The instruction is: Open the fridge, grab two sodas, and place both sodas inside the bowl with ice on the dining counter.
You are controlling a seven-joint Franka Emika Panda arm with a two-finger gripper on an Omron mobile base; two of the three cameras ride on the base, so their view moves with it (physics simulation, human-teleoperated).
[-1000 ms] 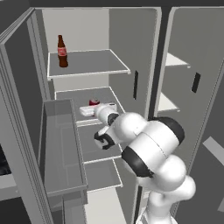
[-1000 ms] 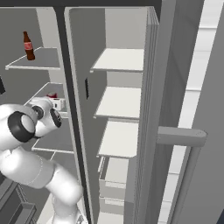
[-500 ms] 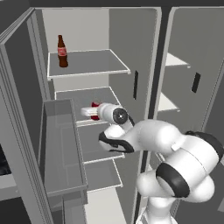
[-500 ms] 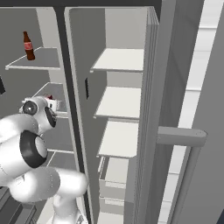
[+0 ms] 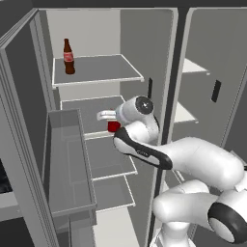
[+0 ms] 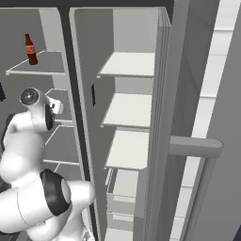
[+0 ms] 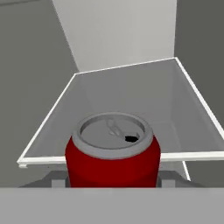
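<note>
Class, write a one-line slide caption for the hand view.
Red soda can, seen close up from the hand, sits upright between the gripper fingers with a grey fridge shelf behind it.

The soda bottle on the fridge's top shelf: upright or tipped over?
Upright: the soda bottle stands on its base, neck pointing up, on the top shelf.

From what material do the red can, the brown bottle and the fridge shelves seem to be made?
Red can: probably painted metal, with a dull grey top, rim and pull tab.
Brown bottle: likely glass or plastic, dark with a red label; too small to tell.
Fridge shelves: flat matt grey panels with pale edges, perhaps plastic; the render leaves it open.
</note>
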